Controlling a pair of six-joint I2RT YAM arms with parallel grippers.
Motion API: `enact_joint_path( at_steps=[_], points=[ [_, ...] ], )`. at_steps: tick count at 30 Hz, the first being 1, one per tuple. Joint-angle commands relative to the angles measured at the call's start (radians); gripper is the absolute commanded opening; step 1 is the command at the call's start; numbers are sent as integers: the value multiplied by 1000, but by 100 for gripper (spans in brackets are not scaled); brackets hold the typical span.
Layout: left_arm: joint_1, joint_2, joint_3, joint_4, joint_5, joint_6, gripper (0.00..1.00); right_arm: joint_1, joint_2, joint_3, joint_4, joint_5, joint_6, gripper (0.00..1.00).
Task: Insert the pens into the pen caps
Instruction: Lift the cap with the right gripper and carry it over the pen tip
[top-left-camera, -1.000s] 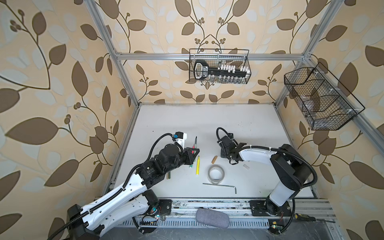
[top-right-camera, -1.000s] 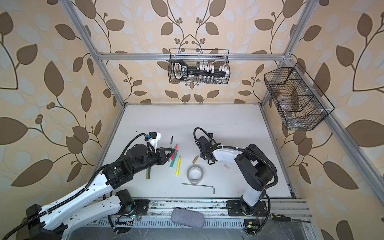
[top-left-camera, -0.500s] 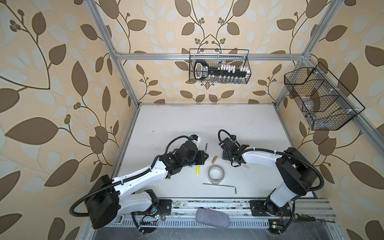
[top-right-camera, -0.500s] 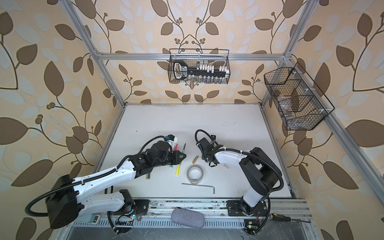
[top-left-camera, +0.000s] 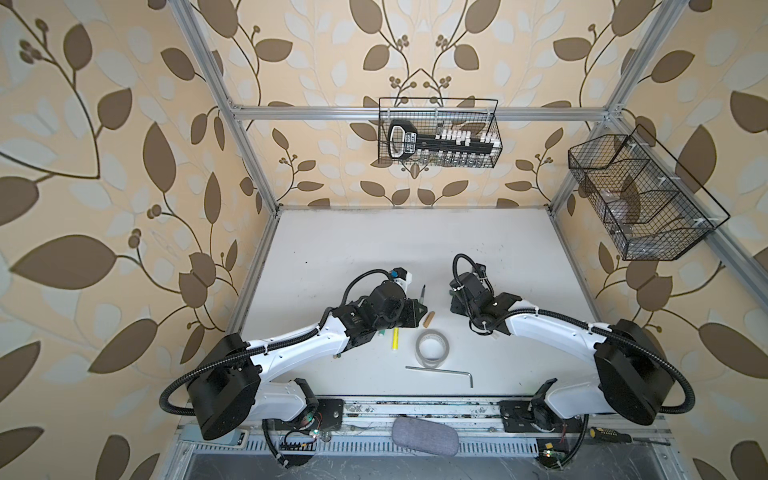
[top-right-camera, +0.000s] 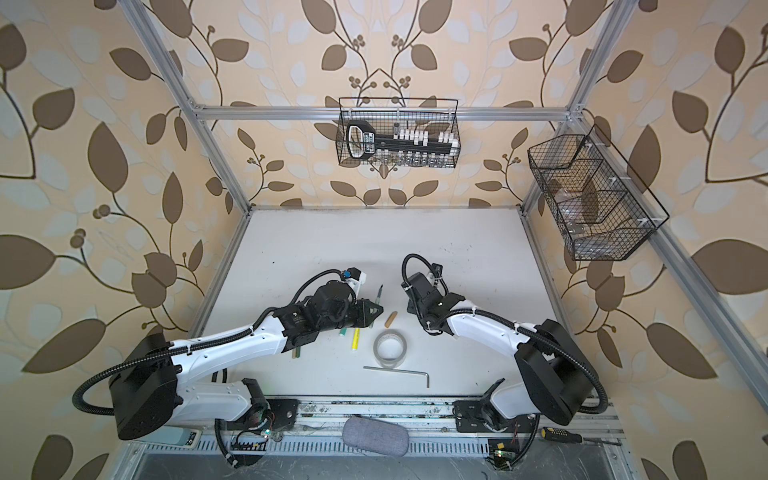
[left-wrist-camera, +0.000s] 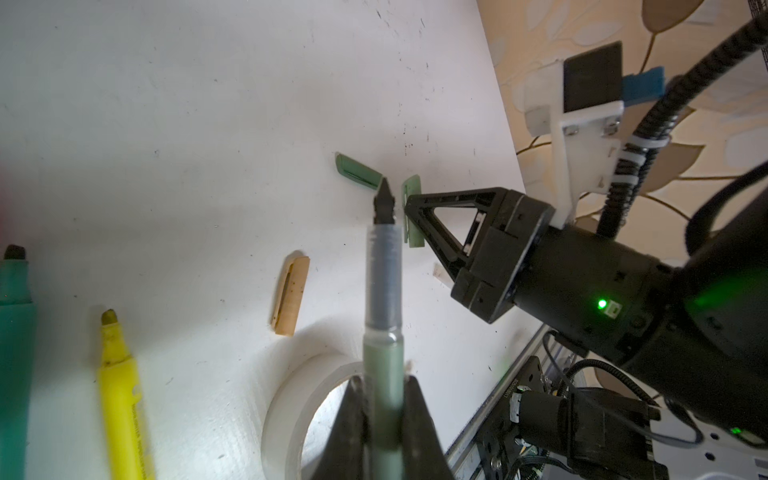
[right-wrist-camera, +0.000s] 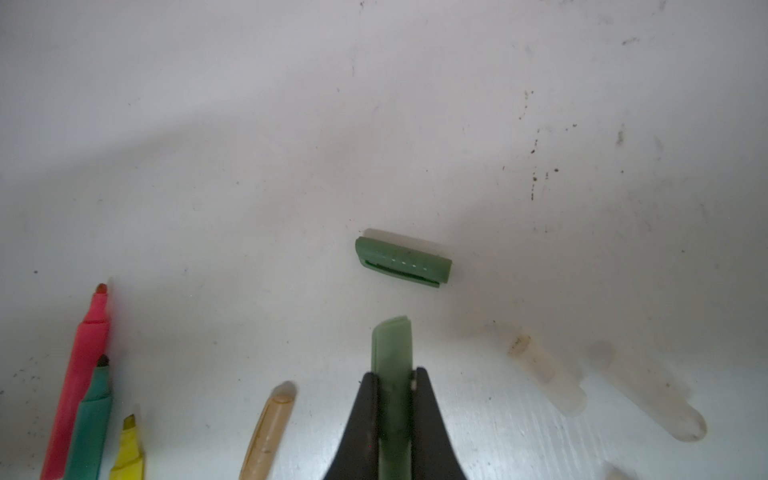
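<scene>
The left pincer clamps the grey-green pen; the right pincer grips a pale green cap

- Pale green barrel, smoky grey neck and black tip on the grey-green pen.
- Plain milky jade on the pale green cap.
- Row of tiny white dots along the dark green cap.
- Sandy tone with dark flecks on the tan cap.
- Bright bodies, darker tips, on the pink marker, green marker and yellow marker.
- Cloudy white on the clear caps.
- Translucent white on the tape roll.
- Silver on the hex key.
- White with scattered dark specks on the table.
- Beige with brown and pale leaves on thin brown stems across the walls.
- Black mesh on the wire baskets.
</scene>
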Motion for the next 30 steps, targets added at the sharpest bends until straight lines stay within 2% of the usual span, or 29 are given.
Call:
enact_joint_path(
  at_steps=[1,7,18,30],
  points=[
    [-5,0,34,50,15,41,0,-4,-9,-10,5,20,22,5],
    [-5,13,28,107,68,63,0,-4,-58,-21,26,5,30,3],
    [-15,22,7,220,137,90,0,34,-265,44,61,27,73,2],
    [-47,-11,-27,285,102,122,0,109,-262,160,139,32,100,4]
  ],
)
